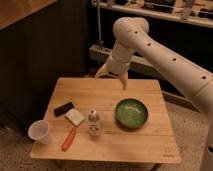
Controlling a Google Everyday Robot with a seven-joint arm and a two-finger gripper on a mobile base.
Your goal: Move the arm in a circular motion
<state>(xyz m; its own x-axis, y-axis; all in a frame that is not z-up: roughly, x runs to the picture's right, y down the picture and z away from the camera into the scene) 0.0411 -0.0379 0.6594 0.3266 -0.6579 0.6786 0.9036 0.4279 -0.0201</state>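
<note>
The cream-white arm [150,47] reaches in from the right, bends at a bulbous joint near the top, and points down over the back of the wooden table [150,142]. The gripper [112,78] hangs at its tapered end, above the table's back edge near the middle. Its two fingers are spread apart, one finger [101,73] to the left and one to the right, and nothing is between them. It touches none of the objects on the table.
A green bowl [131,113] sits right of centre. A small bottle [93,123] stands in the middle. On the left lie a white cup [39,132], an orange tool [68,139], a black block [63,108] and a pale sponge [75,117]. Dark cabinets stand behind.
</note>
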